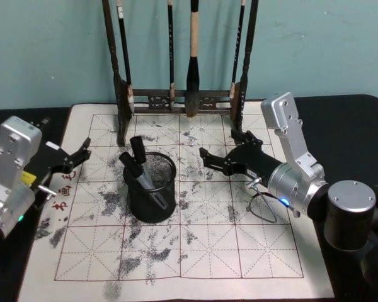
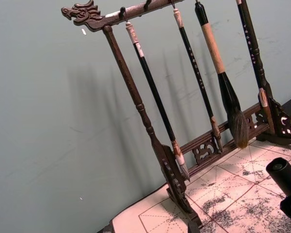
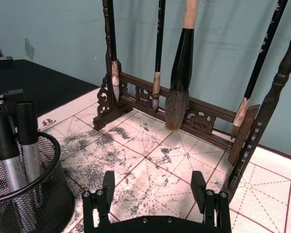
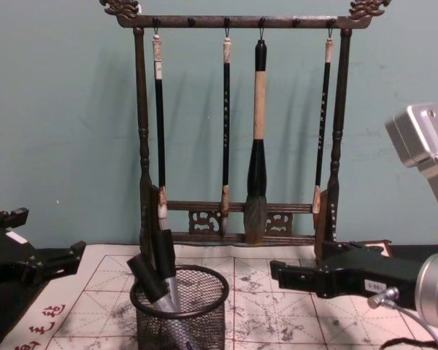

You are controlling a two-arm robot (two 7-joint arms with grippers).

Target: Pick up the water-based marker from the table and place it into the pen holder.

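2 water-based markers (image 1: pixel 140 168) stand in the pen holder (image 1: pixel 150 187) mid-surface (image 1: pixel 349 119), so placement looks done. Right claw (image 1: pixel 217 158) hangs open and empty beside it; left claw (image 1: pixel 80 153), open, near the left edge.

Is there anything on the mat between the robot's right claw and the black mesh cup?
Nothing. In the head view, only ink-stained white mat lies between the right gripper and the black wire-mesh pen holder.

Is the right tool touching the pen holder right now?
Apart. In the head view, the right tool, fingers open and empty, sits right of the pen holder with bare calligraphy mat between them; the chest view shows the same gap.
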